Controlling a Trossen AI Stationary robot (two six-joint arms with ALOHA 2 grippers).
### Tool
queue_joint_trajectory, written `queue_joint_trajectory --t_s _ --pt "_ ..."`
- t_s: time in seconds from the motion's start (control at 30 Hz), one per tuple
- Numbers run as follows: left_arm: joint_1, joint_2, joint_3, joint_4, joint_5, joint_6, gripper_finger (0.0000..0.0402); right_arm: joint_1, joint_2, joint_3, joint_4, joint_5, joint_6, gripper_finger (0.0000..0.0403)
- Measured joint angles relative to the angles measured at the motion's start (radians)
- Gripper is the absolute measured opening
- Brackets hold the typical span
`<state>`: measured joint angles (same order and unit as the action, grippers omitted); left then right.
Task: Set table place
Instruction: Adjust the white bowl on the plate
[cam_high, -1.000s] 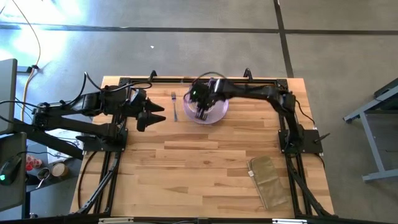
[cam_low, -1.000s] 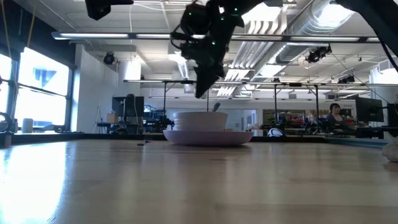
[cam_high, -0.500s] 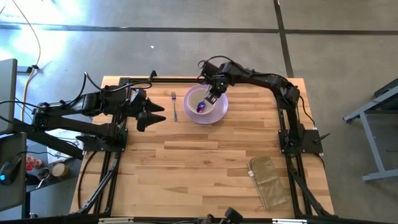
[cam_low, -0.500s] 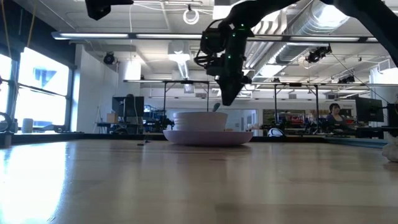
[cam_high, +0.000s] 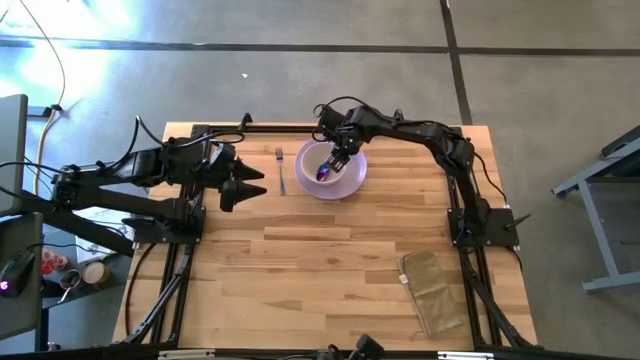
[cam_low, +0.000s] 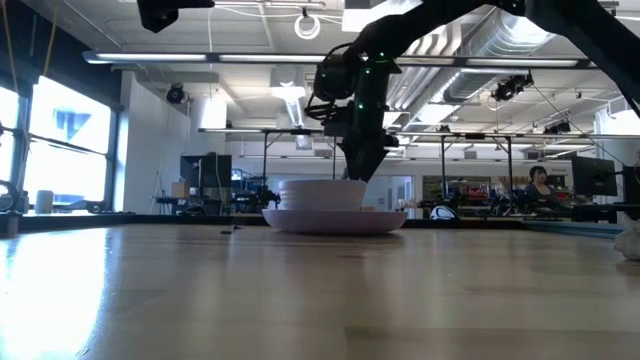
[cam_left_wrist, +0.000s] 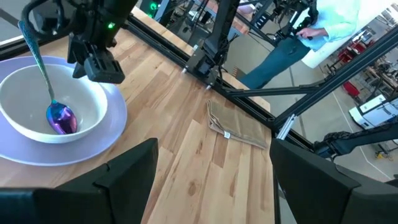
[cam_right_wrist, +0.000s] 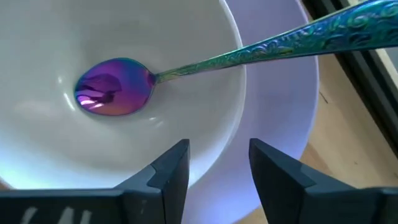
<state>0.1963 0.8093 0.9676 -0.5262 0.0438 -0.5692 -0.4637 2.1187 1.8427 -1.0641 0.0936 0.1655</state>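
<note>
Now the right end effector hangs just above the rim of the cream bowl, its fingers parted a little and holding nothing. The spoon lies inside that bowl, its purple head on the bottom and its handle leaning out over the rim (the wrist view shows the fingers clear of it). The bowl sits on the lavender plate, toward the far middle of the bench, with the fork lying flat just beside the plate on the left arm's side. The left end effector waits high near the fork, fingers spread wide and empty. A tan folded cloth lies well apart at the near right.

Judging from this, the spoon step looks finished, with plate, bowl, fork and spoon all placed. Next the right arm probably needs to close on the bowl's rim and shift the dishes a little without knocking the spoon's handle.
</note>
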Motion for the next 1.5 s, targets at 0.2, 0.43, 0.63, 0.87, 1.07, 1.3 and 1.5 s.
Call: queue_joint_trajectory --t_s 0.2,0.43,0.63,0.87,1.07,1.3,1.5 --pt "0.000 0.000 0.000 0.000 0.001 0.000 0.0298 0.000 0.017 0.000 -0.001 -0.028 0.037 0.0145" --pt "0.000 0.000 0.000 0.000 0.001 -0.003 0.0298 0.000 0.017 0.000 -0.002 -0.045 0.040 0.0070" --pt "0.000 0.000 0.000 0.000 0.001 -0.003 0.0298 0.000 0.017 0.000 -0.002 -0.051 0.036 0.0006" --pt "0.000 0.000 0.000 0.001 0.001 -0.004 0.0298 -0.001 0.017 0.000 -0.001 -0.050 0.043 0.0003" --pt "0.000 0.000 0.000 0.002 0.015 -0.013 0.0298 -0.014 0.017 0.000 0.018 -0.025 0.042 0.0003" --pt "0.000 0.000 0.000 0.002 0.035 -0.022 0.0298 -0.043 0.017 -0.001 0.063 -0.022 0.040 0.0002" --pt "0.000 0.000 0.000 0.002 0.034 -0.022 0.0298 -0.053 0.017 0.027 0.069 -0.019 0.032 0.0001"
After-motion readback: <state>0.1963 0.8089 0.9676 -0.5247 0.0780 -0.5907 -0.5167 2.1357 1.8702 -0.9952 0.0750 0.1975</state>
